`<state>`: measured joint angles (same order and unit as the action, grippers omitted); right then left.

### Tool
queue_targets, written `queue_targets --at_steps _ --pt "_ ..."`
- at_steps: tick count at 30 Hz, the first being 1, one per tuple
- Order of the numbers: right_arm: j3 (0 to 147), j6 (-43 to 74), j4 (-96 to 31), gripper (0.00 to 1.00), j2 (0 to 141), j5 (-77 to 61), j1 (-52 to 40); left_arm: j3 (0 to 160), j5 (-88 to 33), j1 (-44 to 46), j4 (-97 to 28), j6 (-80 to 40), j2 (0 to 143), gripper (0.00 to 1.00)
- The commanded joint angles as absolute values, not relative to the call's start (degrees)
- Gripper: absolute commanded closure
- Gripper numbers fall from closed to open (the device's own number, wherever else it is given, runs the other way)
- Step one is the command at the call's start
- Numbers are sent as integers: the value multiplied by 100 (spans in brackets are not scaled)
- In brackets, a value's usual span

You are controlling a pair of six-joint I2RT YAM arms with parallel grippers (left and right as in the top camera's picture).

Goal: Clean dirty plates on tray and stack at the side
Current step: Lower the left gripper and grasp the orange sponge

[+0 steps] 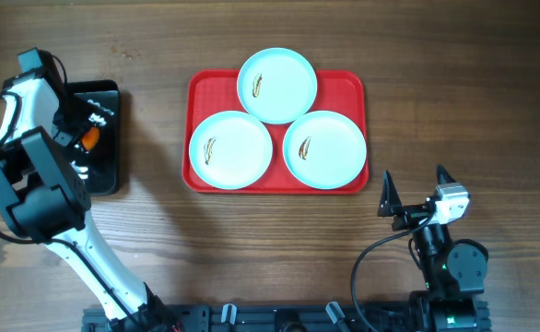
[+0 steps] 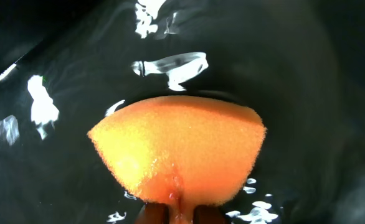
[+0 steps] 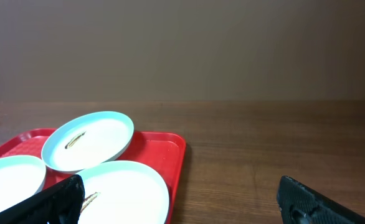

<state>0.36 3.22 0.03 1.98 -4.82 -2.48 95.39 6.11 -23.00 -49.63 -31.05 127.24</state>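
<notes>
While the left gripper (image 2: 177,214) pinches an orange sponge (image 2: 179,149) inside the black bin (image 1: 106,171), three smeared plates (image 1: 230,149) clustered on the red tray (image 1: 205,92), right gripper (image 1: 415,186) spread wide near the tray's right front corner

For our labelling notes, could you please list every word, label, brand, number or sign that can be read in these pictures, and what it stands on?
No text can be read in any view.
plates and tray: plain, with only brown-yellow smears on the plates.
black bin: white flecks, seemingly glare, not letters.
sponge: no print.
</notes>
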Motion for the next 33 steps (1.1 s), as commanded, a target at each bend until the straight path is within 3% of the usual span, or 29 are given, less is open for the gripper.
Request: queue_targets --at_steps 1,2,4,6,7,9,10,15,16,17,18,20,23,25,33 --pt "30 408 14 0 207 -443 -272 9483 604 -2364 -5129 -2585 12752 79" --pt "30 405 14 0 207 -443 -272 9483 604 -2366 -5155 -2585 12750 47" --pt "30 408 14 0 207 -443 -272 9483 602 -2364 -5225 -2587 12750 25" --pt "30 408 14 0 207 -443 -272 9483 598 -2364 -5304 -2587 12750 15" --pt "30 408 14 0 207 -443 -272 9483 598 -2362 -5336 -2587 12750 17" --pt "30 408 14 0 207 -443 -272 9483 600 -2364 -5389 -2567 12750 74" --pt "30 408 14 0 207 -443 -272 9483 600 -2364 -5406 -2567 12750 96" --pt "30 408 14 0 207 -443 -272 9483 600 -2364 -5408 -2569 12750 96" --pt "30 408 14 0 207 -443 -272 9483 600 -2364 -5408 -2567 12750 88" --pt "30 405 14 0 207 -443 -272 9483 600 -2364 -5408 -2567 12750 56" --pt "30 408 14 0 207 -443 -272 9483 600 -2364 -5408 -2567 12750 32" --pt "30 405 14 0 207 -443 -272 9485 600 -2364 -5408 -2567 12744 37" --pt "30 405 14 1 207 -443 -272 9489 600 -2364 -5428 -2567 12650 58" --pt "30 408 14 0 207 -443 -272 9494 602 -2364 -5468 -2567 12547 96" --pt "30 408 14 0 207 -443 -272 9494 602 -2364 -5605 -2565 12348 96"
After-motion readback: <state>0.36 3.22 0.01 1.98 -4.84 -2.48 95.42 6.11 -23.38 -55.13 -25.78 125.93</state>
